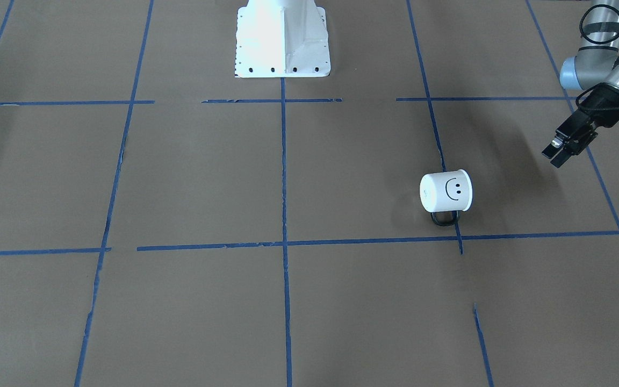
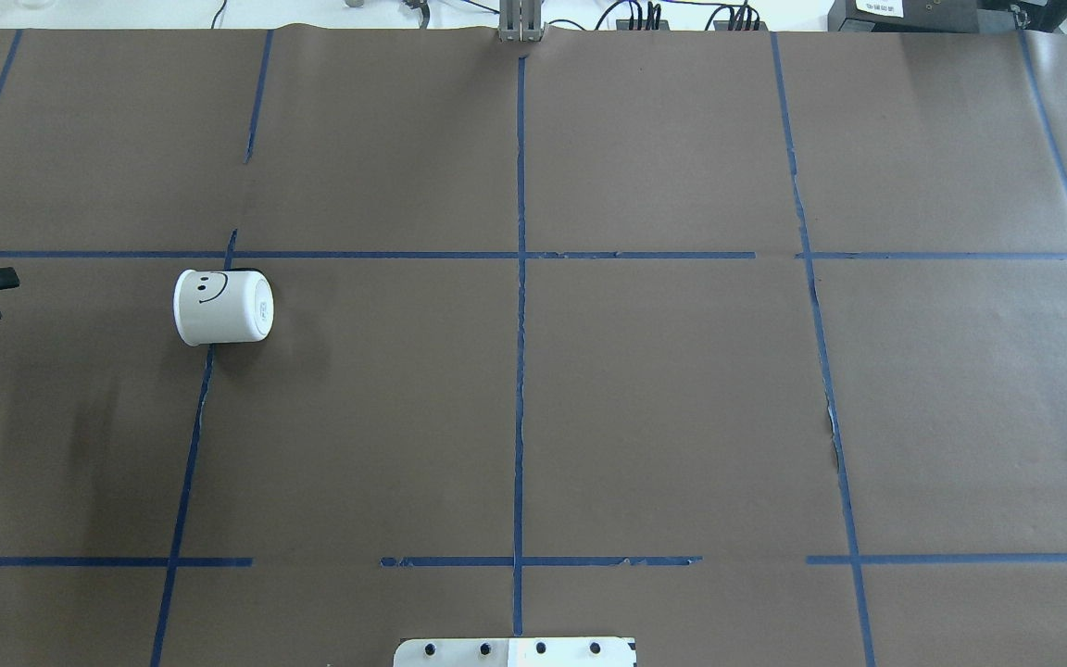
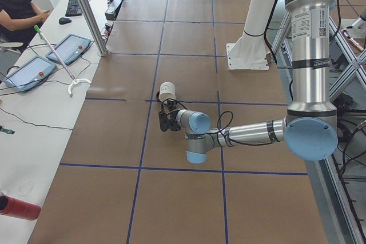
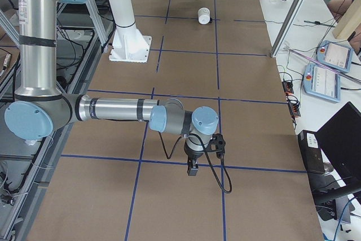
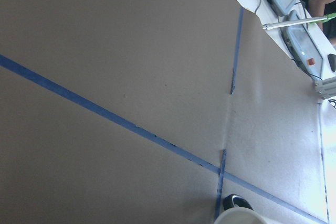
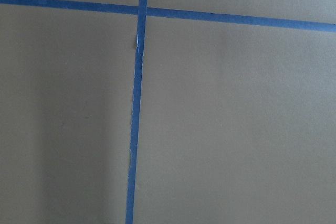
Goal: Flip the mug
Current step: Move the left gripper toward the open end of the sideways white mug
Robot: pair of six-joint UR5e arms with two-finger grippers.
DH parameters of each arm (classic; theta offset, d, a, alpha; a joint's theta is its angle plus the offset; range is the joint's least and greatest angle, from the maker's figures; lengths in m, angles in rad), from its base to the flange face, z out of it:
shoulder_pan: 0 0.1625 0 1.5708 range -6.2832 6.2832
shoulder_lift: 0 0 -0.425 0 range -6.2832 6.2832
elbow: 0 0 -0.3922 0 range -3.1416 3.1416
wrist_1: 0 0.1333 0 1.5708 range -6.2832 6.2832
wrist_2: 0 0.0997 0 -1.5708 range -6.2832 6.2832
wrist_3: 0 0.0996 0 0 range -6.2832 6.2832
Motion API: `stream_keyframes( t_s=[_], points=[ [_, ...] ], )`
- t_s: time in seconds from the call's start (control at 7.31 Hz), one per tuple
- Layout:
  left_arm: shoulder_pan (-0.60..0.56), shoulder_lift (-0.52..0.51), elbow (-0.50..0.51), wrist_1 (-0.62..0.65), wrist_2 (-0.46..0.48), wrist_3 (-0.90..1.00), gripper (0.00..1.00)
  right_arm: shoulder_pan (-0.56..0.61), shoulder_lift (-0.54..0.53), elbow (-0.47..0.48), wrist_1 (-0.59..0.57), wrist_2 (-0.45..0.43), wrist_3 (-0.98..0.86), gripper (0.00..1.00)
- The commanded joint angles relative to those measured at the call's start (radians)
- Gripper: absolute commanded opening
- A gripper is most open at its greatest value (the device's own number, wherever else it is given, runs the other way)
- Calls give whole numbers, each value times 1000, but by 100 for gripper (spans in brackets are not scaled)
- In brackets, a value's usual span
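Robotics lab: a large table covered in brown paper (image 2: pixel 663 417) carries a blue tape grid (image 2: pixel 520 371). A silver-and-blue jointed robot arm (image 3: pixel 309 55) stands by a white metal pedestal (image 4: pixel 125 21). A white side bench (image 3: pixel 34 152) holds grey touchscreen teach pendants (image 3: pixel 28 72), with an aluminium frame post (image 3: pixel 86 10) alongside.

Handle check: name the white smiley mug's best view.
Exterior front-facing: white enamel smiley mug, face and black handle clear. Overhead nearly hides the handle; side views tiny; left wrist an edge; right wrist nothing.
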Motion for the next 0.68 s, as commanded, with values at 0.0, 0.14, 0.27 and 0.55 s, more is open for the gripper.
stream_keyframes(
  t_s=[0.0,0.14,0.27,0.55],
  points=[
    [55,-137,82,-40,0,1,100,0,0,0,0,0,0,100],
    [83,-162,90,-42,-2,1,100,0,0,-2,0,0,0,100],
    [92,-191,96,-45,-11,0,100,0,0,-2,0,0,0,100],
    [103,-229,119,-63,-2,-6,100,0,0,0,0,0,0,100]
  ],
)
